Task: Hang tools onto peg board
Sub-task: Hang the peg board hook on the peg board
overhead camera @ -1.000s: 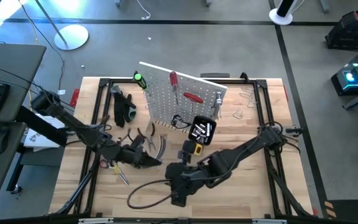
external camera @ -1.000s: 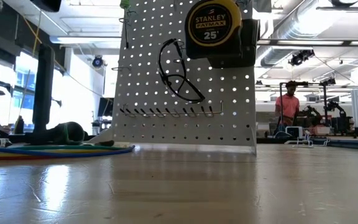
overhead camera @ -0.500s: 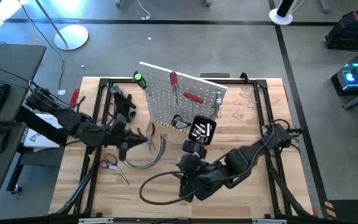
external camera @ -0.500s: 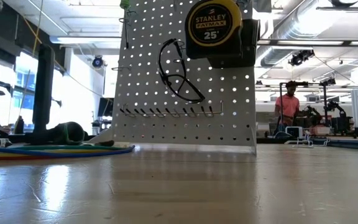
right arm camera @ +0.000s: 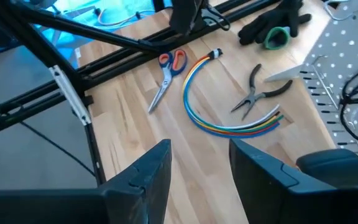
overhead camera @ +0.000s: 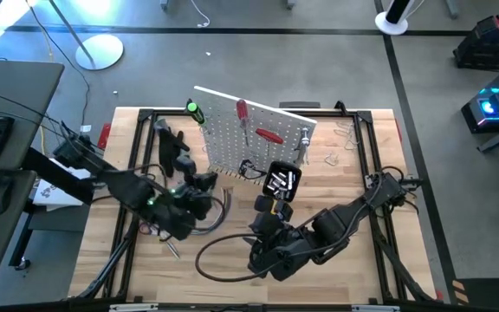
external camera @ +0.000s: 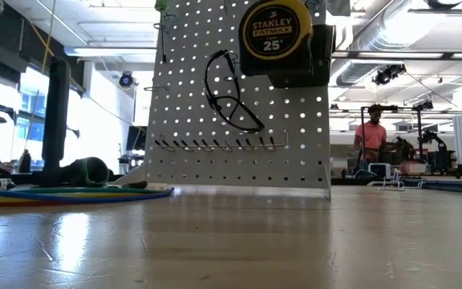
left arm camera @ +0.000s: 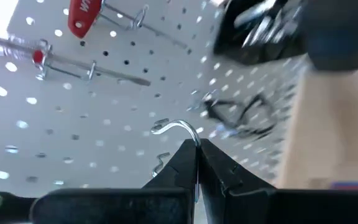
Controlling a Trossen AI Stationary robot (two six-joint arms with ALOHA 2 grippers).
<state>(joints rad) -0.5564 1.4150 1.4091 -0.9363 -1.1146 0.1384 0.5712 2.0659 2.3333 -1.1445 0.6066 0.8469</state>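
The white peg board (overhead camera: 254, 139) stands at the table's far middle and carries a green-handled screwdriver (overhead camera: 193, 110), a red-handled screwdriver (left arm camera: 39, 53), black glasses (external camera: 231, 92), a black bin (overhead camera: 281, 180) and the yellow tape measure (external camera: 275, 32). My left gripper (overhead camera: 206, 185) hovers just left of the board's near edge, facing its holes, and is shut on a thin silver wire hook (left arm camera: 178, 126). My right gripper (right arm camera: 201, 168) hangs open above the near middle of the table with nothing between its fingers. Red-handled scissors (right arm camera: 169, 62) and black-handled pliers (right arm camera: 260, 93) lie flat on the table. My left gripper pinches the hook's stem (left arm camera: 194, 139) between its two fingertips. The curved end (left arm camera: 166, 126) sticks out beyond them toward the peg board (left arm camera: 104, 112). The fingers point roughly level at the board from its near-left side. The hook is lifted clear of the table.
A curved bundle of coloured cables (right arm camera: 229, 118) lies beside the pliers, and black gloves (overhead camera: 173, 147) sit left of the board. A black metal frame (overhead camera: 137, 173) borders the table. Loose metal clips (overhead camera: 340, 134) lie at the far right. Bare wood stretches along the near edge.
My left gripper has risen from the table near the scissors and gone toward the peg board, rolling its wrist well over as it went, shut throughout. My right gripper has shifted slightly toward the table's right edge.
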